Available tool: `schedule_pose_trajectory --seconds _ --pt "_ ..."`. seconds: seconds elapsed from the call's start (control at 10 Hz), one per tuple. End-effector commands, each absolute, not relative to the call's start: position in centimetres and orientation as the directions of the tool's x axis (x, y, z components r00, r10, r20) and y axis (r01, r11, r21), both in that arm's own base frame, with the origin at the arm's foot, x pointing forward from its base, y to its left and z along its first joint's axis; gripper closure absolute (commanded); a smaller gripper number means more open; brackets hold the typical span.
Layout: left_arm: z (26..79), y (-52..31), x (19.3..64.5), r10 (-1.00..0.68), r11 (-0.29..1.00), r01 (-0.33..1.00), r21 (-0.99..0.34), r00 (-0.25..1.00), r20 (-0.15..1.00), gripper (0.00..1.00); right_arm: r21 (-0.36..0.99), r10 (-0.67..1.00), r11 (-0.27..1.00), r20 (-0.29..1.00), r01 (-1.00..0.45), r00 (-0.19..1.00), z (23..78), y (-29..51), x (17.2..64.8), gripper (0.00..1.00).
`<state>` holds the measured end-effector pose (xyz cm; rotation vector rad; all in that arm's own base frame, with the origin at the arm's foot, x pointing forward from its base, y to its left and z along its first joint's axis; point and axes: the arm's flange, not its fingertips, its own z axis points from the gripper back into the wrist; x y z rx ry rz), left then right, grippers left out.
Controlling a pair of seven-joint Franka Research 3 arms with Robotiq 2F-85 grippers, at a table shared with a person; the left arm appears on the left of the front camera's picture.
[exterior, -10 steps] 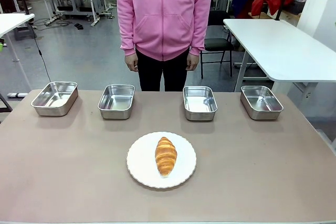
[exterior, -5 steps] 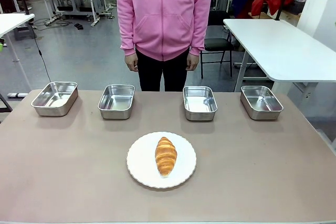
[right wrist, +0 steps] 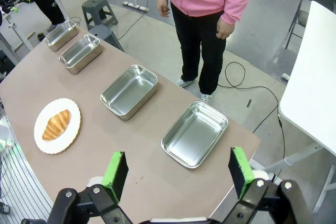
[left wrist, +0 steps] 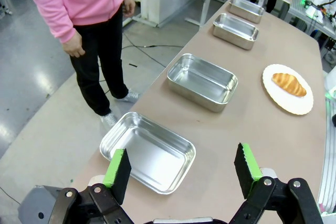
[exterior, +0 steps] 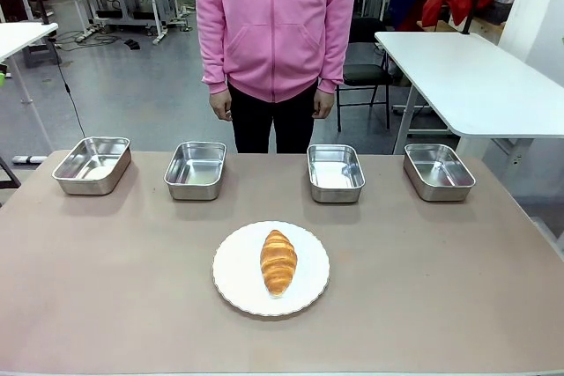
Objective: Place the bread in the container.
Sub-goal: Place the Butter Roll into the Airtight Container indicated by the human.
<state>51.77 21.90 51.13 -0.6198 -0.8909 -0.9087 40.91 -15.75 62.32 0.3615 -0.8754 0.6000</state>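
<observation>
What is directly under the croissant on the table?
A round white plate with a scalloped edge, which rests on the brown table. The croissant lies along its middle; the patch of plate beneath it is covered and cannot be seen.

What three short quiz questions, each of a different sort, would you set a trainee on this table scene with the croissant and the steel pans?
1. How many steel pans stand in the row on the table?
2. True or false: the croissant lies in a pan.
3. The left claw is: A open; B shut on the croissant; C shut on a pan.
Key: 1 four; 2 false, it lies on the white plate; 3 A.
</observation>
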Motion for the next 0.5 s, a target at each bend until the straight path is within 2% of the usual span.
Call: schedule_pose_trajectory --seconds 0.0,0.4 --pt "51.21 21.81 51.59 -0.409 0.481 0.873 -0.079 0.303 0.861 0.0 0.044 0.34 0.77 0.815 -0.637 0.469 62.43 -15.76 41.12 0.0" --pt "51.21 21.81 51.59 -0.409 0.481 0.873 -0.079 0.303 0.861 0.0 0.044 0.34 0.77 0.815 -0.637 0.469 62.43 -15.76 41.12 0.0"
